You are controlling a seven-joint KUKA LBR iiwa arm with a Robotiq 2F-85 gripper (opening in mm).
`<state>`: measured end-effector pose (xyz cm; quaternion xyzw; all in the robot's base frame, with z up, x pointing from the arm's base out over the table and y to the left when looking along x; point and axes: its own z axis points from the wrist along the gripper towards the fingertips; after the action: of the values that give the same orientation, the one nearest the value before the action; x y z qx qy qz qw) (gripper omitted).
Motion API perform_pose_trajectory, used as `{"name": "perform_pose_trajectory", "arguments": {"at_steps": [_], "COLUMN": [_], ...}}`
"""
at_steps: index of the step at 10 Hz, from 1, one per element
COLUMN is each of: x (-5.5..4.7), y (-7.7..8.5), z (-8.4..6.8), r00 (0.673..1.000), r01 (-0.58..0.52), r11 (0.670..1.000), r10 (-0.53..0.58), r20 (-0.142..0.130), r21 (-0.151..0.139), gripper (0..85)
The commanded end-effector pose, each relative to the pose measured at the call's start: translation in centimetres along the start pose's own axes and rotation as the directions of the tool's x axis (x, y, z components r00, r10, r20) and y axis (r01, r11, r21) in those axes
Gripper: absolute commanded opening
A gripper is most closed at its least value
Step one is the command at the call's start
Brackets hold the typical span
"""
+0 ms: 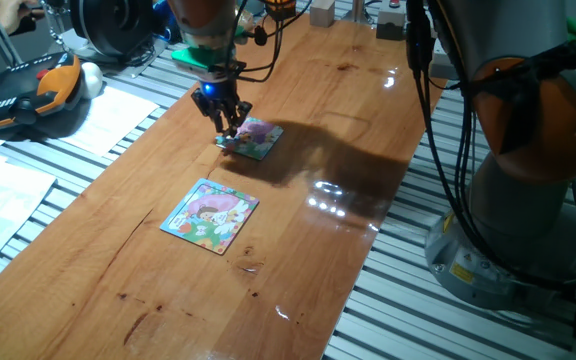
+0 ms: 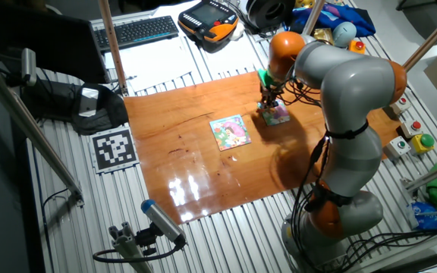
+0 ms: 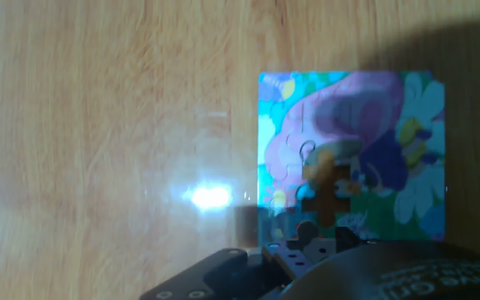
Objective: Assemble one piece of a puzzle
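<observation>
The puzzle [image 1: 255, 138] is the small pink, purple and green square lying on the wooden table. It also shows in the other fixed view [image 2: 277, 114] and in the hand view [image 3: 365, 125]. In the hand view a knobbed hole [image 3: 327, 190] in its picture shows bare wood. My gripper [image 1: 227, 126] hangs low over the puzzle's near-left edge, with its fingers [image 3: 305, 233] drawn together. The tiny piece lies nowhere on the table and seems pinched between the tips, hidden by them.
A larger square puzzle [image 1: 211, 215] with a light-blue border lies nearer the front of the wooden table [image 1: 118, 290]; it also shows in the other fixed view [image 2: 231, 131]. The arm's grey base [image 1: 528, 230] stands at the right. Papers and a pendant [image 1: 28, 95] lie to the left.
</observation>
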<state>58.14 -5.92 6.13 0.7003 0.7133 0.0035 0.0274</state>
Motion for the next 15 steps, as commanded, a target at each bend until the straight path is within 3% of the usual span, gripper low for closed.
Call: {"name": "perform_pose_trajectory", "arguments": {"at_steps": [1,6,9,15], "x": [-0.4,-2.3,-3.2,-3.8], "y": [-0.2,-0.2,-0.5,-0.9], "z": [0.0,0.0,0.7,2.2], "r00": [1.0,1.0,0.999,0.999], "r01": [0.003,0.025,0.037,0.042], "r11": [1.0,1.0,0.999,0.999], "r10": [-0.003,-0.025,-0.037,-0.042], "r20": [0.0,0.013,0.011,-0.009], "r21": [0.0,-0.007,-0.008,-0.006], "gripper": [0.0,0.0,0.0,0.0]}}
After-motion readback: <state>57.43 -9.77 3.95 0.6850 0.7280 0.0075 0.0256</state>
